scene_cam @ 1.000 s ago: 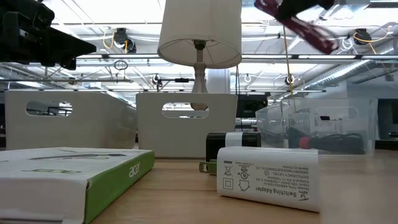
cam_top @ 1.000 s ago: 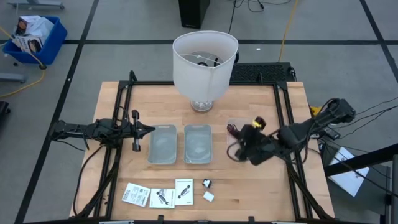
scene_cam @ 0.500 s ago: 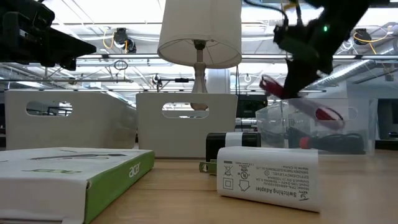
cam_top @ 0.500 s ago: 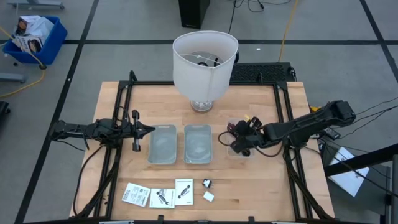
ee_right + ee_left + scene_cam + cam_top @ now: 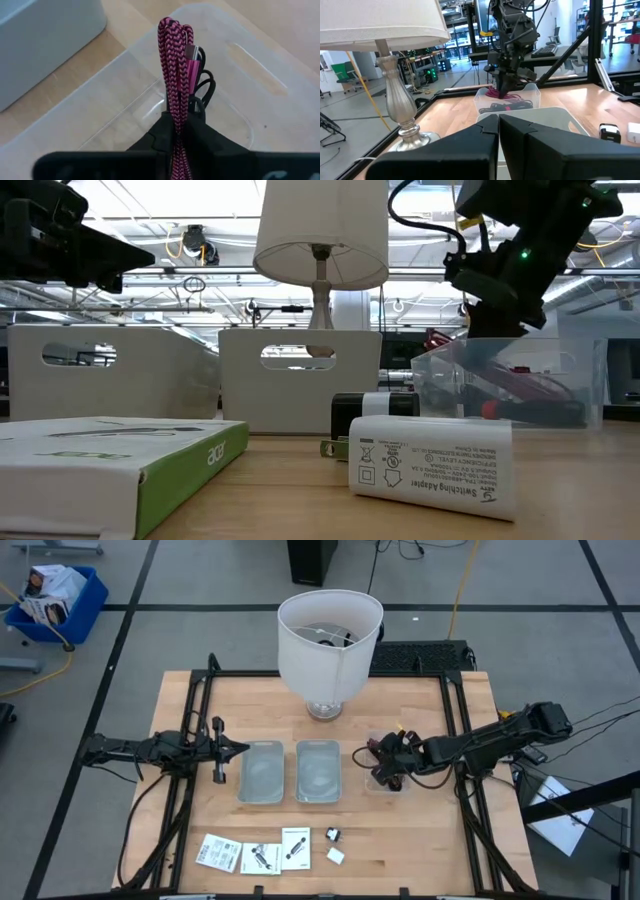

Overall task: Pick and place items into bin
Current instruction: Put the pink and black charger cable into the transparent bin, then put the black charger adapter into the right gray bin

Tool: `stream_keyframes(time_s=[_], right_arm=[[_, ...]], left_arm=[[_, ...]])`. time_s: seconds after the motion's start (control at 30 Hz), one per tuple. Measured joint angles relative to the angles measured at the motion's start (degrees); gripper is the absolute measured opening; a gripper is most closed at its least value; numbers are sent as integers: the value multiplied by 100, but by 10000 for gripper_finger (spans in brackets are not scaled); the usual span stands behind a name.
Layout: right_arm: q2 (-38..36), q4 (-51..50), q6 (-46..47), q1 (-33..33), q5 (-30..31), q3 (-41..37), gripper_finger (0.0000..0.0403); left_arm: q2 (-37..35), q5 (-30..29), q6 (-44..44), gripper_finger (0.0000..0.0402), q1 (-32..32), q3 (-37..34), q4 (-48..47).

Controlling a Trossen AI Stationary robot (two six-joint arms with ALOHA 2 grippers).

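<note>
Pinching a looped magenta cable [image 5: 174, 75] lengthwise, right gripper [image 5: 177, 132] nearly closed, over clear bin [image 5: 385, 780]

Overhead, table-level and two wrist cameras share the clear bin [image 5: 388, 772]

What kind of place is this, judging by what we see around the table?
Probably a robotics lab or workshop: a framed wooden table with two robot arms, bare ceiling pipes overhead, and desks with office chairs in the open room behind.

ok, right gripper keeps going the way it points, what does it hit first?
Probably the clear bin's floor: the right gripper points down into it, magenta cable pinched between its fingers.
</note>
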Motion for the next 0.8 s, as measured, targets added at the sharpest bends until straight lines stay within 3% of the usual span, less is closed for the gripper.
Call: stream_keyframes(time_s=[0.23, 0.5, 0.67, 0.8], right_arm=[[0, 36, 159, 0, 4, 0, 100], [-221, 87, -558, 0, -38, 364, 125], [-720, 427, -2090, 217, -428, 767, 100], [-1181, 1055, -3486, 584, -342, 706, 35]], left_arm=[[0, 0, -180, 21, 0, 0, 0], [0, 0, -152, 21, -2, 0, 2], [0, -1, -55, 21, -1, -1, 39], [0, 0, 13, 21, -2, -2, 46]])
